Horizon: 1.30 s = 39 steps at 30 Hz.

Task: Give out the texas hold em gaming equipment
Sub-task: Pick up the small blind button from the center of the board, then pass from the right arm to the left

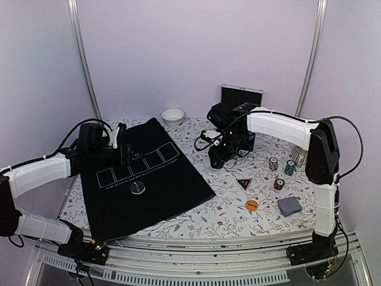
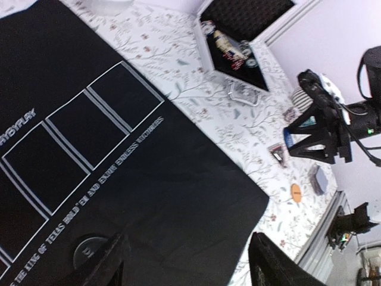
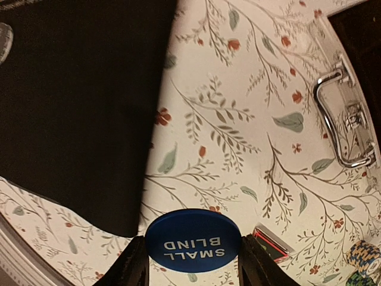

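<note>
Black mat (image 1: 149, 173) printed with white card outlines is seen in the top external view, spread over the left part of the floral tabletop (image 1: 226, 214), and the round grey button (image 1: 138, 187) is found lying on it near its middle. The left end effector (image 1: 126, 155) is held over the mat's far left part. The right end effector (image 1: 215, 161) is held over bare tabletop just past the mat's right edge, in front of the silver-edged black case (image 1: 241, 95). A small white bowl (image 1: 172, 115) is placed by the mat's far corner. To the right, three short stacks of poker chips (image 1: 278, 184) are grouped near the right arm, with the black-red triangular marker (image 1: 244, 183) laid beside them. An orange disc (image 1: 252, 205) and the deck of playing cards (image 1: 289, 206) are set nearer the front edge. In the left wrist view, the left end effector's fingers (image 2: 107, 268) are shown spread apart above the mat with nothing between them, and the grey button is seen just beside the left finger. In the right wrist view, a blue disc (image 3: 193, 240) lettered SMALL BLIND is clamped between the right end effector's fingers (image 3: 256, 262), over the tabletop near the mat's edge, and the case's chrome handle (image 3: 342, 125) is seen at the right
</note>
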{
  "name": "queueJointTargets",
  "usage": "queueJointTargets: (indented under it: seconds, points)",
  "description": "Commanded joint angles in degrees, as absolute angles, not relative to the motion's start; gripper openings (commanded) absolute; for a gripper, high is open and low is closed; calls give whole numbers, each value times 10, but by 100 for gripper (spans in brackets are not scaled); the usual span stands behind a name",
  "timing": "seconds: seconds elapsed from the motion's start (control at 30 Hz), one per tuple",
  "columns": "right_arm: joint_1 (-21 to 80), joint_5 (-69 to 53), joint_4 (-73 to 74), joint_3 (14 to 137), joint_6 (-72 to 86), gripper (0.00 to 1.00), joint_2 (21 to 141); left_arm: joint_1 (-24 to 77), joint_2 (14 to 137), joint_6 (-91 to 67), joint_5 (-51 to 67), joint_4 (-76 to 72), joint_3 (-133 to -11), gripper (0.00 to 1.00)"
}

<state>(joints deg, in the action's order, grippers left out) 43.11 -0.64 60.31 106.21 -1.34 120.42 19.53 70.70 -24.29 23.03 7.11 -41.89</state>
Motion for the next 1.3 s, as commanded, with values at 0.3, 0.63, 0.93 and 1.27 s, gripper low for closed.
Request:
queueJointTargets:
  seconds: [0.3,0.63,0.93,1.27]
  points:
    - [478,-81,551,1128,61,46,1144,453,556,-318,65,-430,-195,79]
    - [575,1,520,1092,-77,45,1101,336,719,-494,337,-256,-358,73]
    - [614,58,500,1095,-127,45,1118,350,760,-464,419,-218,-404,73]
    - [629,81,500,1106,-141,45,1137,363,814,-442,433,-191,-424,66]
